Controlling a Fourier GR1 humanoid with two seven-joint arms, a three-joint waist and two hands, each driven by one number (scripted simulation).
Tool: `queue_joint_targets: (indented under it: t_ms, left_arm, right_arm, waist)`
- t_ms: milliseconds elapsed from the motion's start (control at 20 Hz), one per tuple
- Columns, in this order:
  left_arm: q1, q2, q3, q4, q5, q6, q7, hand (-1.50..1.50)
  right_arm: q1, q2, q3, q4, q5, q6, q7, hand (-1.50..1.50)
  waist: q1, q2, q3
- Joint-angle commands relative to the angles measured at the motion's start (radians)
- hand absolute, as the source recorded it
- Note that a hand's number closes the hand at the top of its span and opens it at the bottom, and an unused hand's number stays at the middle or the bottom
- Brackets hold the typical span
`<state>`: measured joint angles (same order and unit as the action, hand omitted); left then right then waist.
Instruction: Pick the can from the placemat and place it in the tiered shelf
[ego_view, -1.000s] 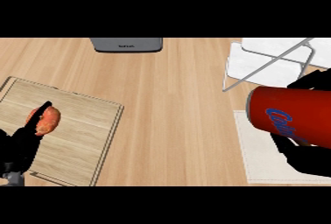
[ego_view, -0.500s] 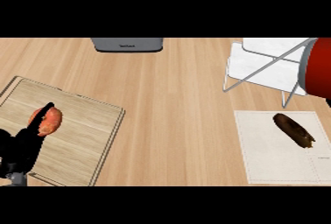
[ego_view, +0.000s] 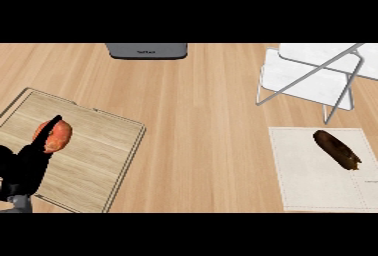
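The can is nowhere in view: the placemat (ego_view: 310, 185) carries only a dark brown item (ego_view: 337, 149), perhaps a pastry. The carry to the tiered shelf (ego_view: 295, 75) seems to be the step in hand. Next, the can must be set upright on a tier and released. The right robot hand is out of frame. The left robot hand (ego_view: 26, 167) rests at lower left over the wooden board (ego_view: 96, 145), fingers around the red-orange fruit, seemingly holding it.

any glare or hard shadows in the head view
Head view: flat, even light on the counter, no glare; no distinct cast shadow beside the brown item on the placemat; the left hand shows as plain black.
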<state>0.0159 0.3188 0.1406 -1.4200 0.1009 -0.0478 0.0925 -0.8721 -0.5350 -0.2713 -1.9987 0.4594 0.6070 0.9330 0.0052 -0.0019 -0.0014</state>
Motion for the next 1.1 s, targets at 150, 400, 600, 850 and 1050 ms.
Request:
queue_joint_targets:
  t_ms: [150,400,600,850,1050]
  left_arm:
    - [0.012,-0.021,-0.005,-0.043,-0.005,0.002,0.017,0.0]
    - [-0.003,-0.038,-0.002,0.013,-0.025,0.007,-0.002,0.0]
    - [0.016,-0.024,0.002,-0.018,-0.026,-0.015,-0.002,0.0]
    - [-0.021,-0.007,0.041,0.015,-0.013,-0.032,0.008,0.0]
    - [0.004,-0.025,0.031,-0.013,-0.029,-0.023,-0.002,0.0]
  right_arm:
    - [-0.069,-0.056,0.056,0.233,0.126,-0.05,-0.04,1.5]
    - [-0.046,-0.097,0.076,0.353,0.223,-0.14,-0.195,1.5]
    - [-0.041,-0.11,0.065,0.53,0.259,-0.216,-0.303,1.5]
    - [-0.063,-0.045,0.058,0.568,0.262,-0.296,-0.293,1.5]
    - [-0.067,-0.068,0.034,0.745,0.274,-0.356,-0.402,1.5]
  waist:
    - [0.009,0.003,0.001]
    - [0.006,0.004,0.001]
    - [0.011,0.005,0.001]
    - [0.004,0.003,0.001]
    - [0.009,0.004,0.001]
